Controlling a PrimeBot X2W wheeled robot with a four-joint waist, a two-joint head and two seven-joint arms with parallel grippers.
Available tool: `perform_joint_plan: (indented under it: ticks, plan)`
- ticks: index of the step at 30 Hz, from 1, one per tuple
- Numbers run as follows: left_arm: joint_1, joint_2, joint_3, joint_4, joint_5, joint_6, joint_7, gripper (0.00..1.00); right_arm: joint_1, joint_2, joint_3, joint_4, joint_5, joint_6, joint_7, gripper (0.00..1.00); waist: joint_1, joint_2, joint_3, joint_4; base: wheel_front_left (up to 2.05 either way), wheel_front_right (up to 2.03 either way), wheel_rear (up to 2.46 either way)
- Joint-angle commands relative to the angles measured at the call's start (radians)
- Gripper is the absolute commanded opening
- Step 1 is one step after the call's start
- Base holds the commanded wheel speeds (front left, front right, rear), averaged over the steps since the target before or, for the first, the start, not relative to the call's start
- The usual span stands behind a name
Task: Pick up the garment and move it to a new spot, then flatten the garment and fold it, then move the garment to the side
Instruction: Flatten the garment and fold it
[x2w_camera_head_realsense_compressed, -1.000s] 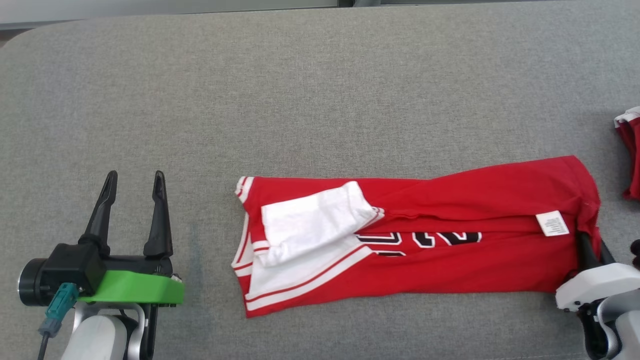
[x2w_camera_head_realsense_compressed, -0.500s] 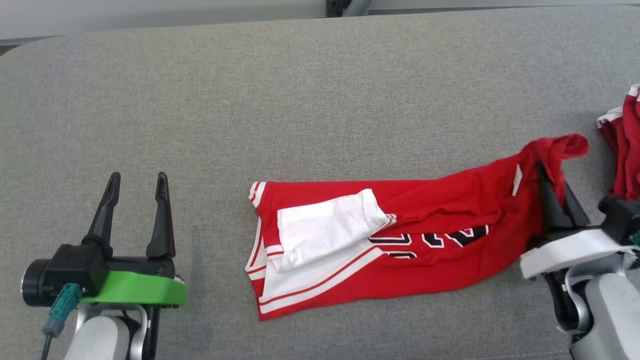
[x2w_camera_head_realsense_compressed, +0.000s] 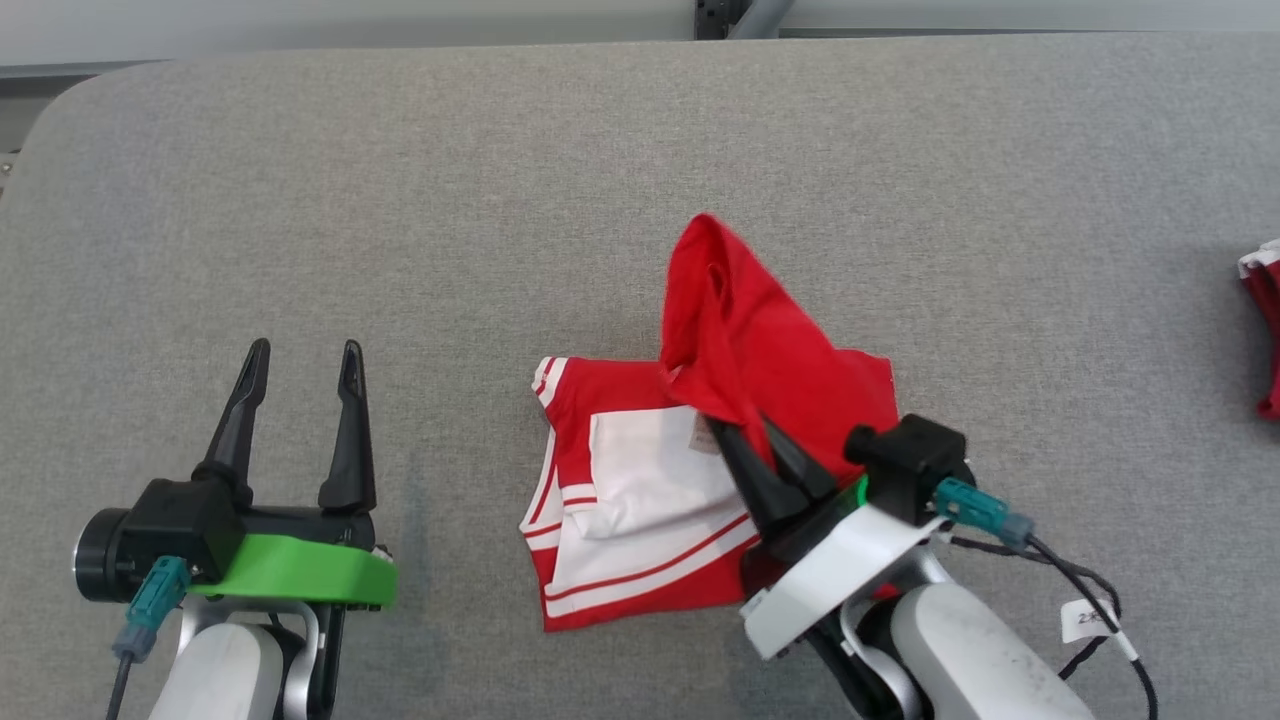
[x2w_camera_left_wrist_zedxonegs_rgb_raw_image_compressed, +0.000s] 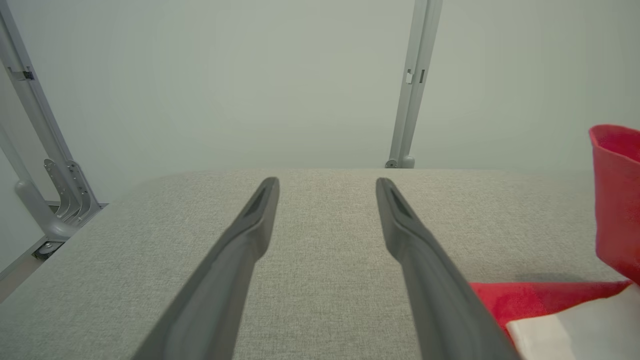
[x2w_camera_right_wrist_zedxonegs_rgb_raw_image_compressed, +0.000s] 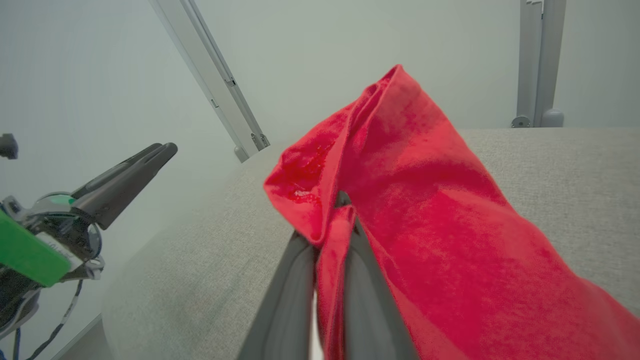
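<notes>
The garment (x2w_camera_head_realsense_compressed: 640, 500) is a red jersey with white panels and stripes, lying on the grey table (x2w_camera_head_realsense_compressed: 500, 200) near the middle. My right gripper (x2w_camera_head_realsense_compressed: 745, 432) is shut on its red end, lifted and carried over the white part. In the right wrist view the red cloth (x2w_camera_right_wrist_zedxonegs_rgb_raw_image_compressed: 400, 190) drapes over the pinched fingers (x2w_camera_right_wrist_zedxonegs_rgb_raw_image_compressed: 295, 285). My left gripper (x2w_camera_head_realsense_compressed: 303, 352) stands open to the left of the jersey, apart from it, nothing between its fingers (x2w_camera_left_wrist_zedxonegs_rgb_raw_image_compressed: 250, 235). The jersey's edge (x2w_camera_left_wrist_zedxonegs_rgb_raw_image_compressed: 615, 200) shows at the right of the left wrist view.
Another red and white piece of cloth (x2w_camera_head_realsense_compressed: 1262, 320) lies at the table's right edge. Metal posts (x2w_camera_left_wrist_zedxonegs_rgb_raw_image_compressed: 412, 85) stand behind the table's far edge. A cable (x2w_camera_head_realsense_compressed: 1080, 590) trails from my right wrist.
My right gripper has carried the jersey's right end up and far to the left, folding it over the white part. The left gripper has stayed put; the camera shifted a little.
</notes>
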Motion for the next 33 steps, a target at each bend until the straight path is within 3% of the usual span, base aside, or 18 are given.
perform_joint_plan:
  ticks: [1, 10, 11, 12, 13, 22, 33]
  plan:
    - [-0.015, -0.006, -0.004, 0.005, -0.003, -0.004, -0.005, 1.0, -0.017, 0.012, 0.038, 0.03, 0.02, -0.001, -0.012, 0.0, 0.0, 0.0, 0.008, 0.021, 0.0, 0.0, 0.0]
    - [-0.035, -0.029, -0.01, 0.029, 0.005, -0.016, -0.006, 1.0, -0.085, 0.032, 0.162, 0.197, 0.128, -0.001, -0.082, 0.0, 0.0, 0.0, 0.03, 0.056, 0.0, 0.0, 0.0]
    - [-0.036, -0.032, -0.009, 0.03, 0.007, -0.017, -0.006, 1.0, -0.097, 0.033, 0.172, 0.206, 0.136, -0.001, -0.092, 0.08, 0.0, 0.0, 0.032, 0.056, 0.0, 0.0, 0.0]
    - [-0.037, -0.034, -0.008, 0.031, 0.008, -0.018, -0.007, 1.0, -0.109, 0.033, 0.18, 0.213, 0.143, -0.001, -0.101, 0.69, 0.0, 0.0, 0.034, 0.057, 0.0, 0.0, 0.0]
    - [-0.037, -0.035, -0.006, 0.031, 0.011, -0.018, -0.006, 1.0, -0.118, 0.033, 0.188, 0.213, 0.15, -0.001, -0.111, 1.0, 0.0, 0.0, 0.035, 0.057, 0.0, 0.0, 0.0]
    - [-0.033, -0.04, 0.007, 0.038, 0.025, -0.023, -0.007, 1.0, -0.159, 0.032, 0.137, 0.126, 0.105, -0.001, -0.151, 1.0, 0.0, 0.0, 0.032, 0.042, 0.0, 0.0, 0.0]
    - [-0.004, -0.042, 0.033, 0.033, 0.039, -0.013, -0.006, 1.0, -0.026, -0.047, -0.227, -0.043, -0.048, -0.001, -0.132, 1.0, 0.0, 0.0, 0.011, 0.014, 0.0, 0.0, 0.0]
